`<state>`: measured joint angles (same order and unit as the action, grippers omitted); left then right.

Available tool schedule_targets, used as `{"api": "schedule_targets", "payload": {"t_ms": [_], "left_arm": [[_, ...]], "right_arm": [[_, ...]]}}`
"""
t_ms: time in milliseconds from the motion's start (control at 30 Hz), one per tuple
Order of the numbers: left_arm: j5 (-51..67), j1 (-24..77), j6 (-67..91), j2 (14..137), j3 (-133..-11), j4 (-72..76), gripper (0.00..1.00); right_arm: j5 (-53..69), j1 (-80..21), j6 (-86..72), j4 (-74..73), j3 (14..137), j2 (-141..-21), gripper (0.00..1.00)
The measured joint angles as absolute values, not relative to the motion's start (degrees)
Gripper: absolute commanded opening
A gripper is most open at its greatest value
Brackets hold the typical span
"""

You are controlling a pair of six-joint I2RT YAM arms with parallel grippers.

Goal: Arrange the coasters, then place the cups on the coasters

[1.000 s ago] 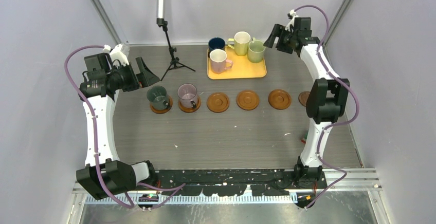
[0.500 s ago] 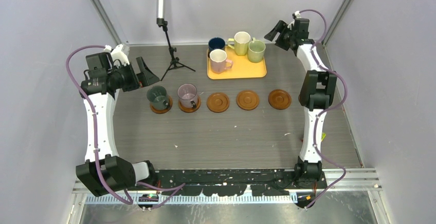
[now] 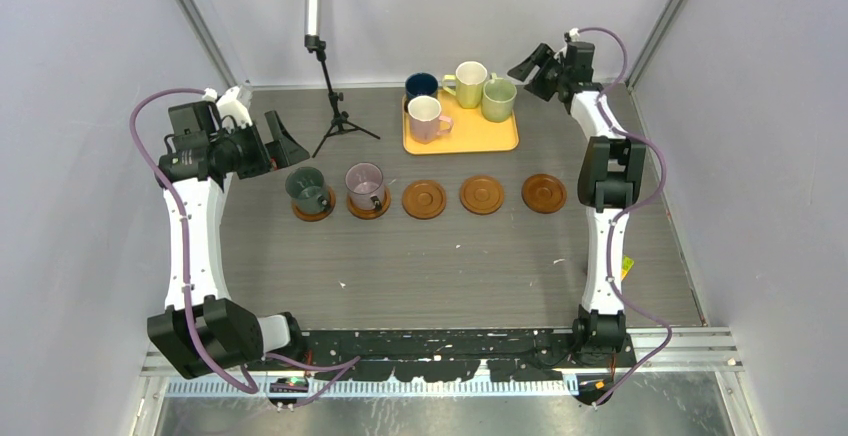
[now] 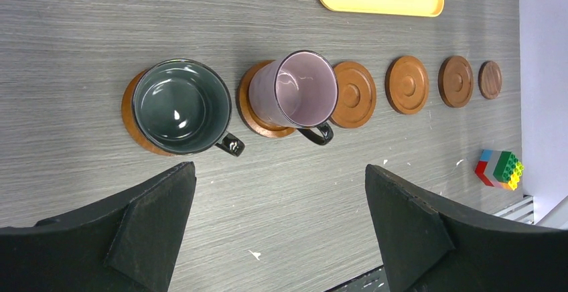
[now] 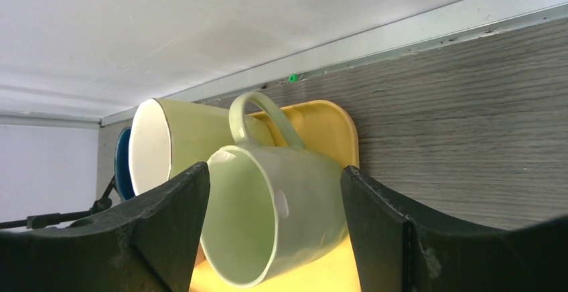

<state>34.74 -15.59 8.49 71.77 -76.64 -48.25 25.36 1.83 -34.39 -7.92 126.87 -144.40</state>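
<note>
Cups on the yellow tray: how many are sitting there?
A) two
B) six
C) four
C: the navy cup, pink cup, pale yellow cup and light green cup all stand on the tray.

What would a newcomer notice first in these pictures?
Probably the bright yellow tray at the far middle of the table, carrying four cups. Next, the row of brown coasters across the middle, with the dark green cup and the mauve cup standing on the two leftmost ones. The right gripper hangs open near the light green cup on the tray.
</note>
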Motion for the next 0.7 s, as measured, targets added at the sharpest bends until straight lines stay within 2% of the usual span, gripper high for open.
{"api": "schedule_targets", "payload": {"t_ms": [233,500,600,700], "left_arm": [[34.72,-15.59,8.49,71.81,-76.64,-48.25,1.00],[34.72,-15.59,8.51,71.42,-76.12,-48.23,1.00],[34.74,-15.59,8.51,71.13,-75.70,-48.21,1.00],[34.74,-15.59,8.51,71.11,-75.57,-48.21,1.00]], "right_arm": [[28.51,1.30,-34.89,-4.21,119.81,-142.47,0.70],[31.35,0.27,-34.87,-1.69,106.50,-136.05,0.57],[32.75,-0.43,-34.83,-1.28,102.65,-132.40,0.57],[34.89,-1.91,-35.00,-0.62,99.57,-128.92,0.65]]}}
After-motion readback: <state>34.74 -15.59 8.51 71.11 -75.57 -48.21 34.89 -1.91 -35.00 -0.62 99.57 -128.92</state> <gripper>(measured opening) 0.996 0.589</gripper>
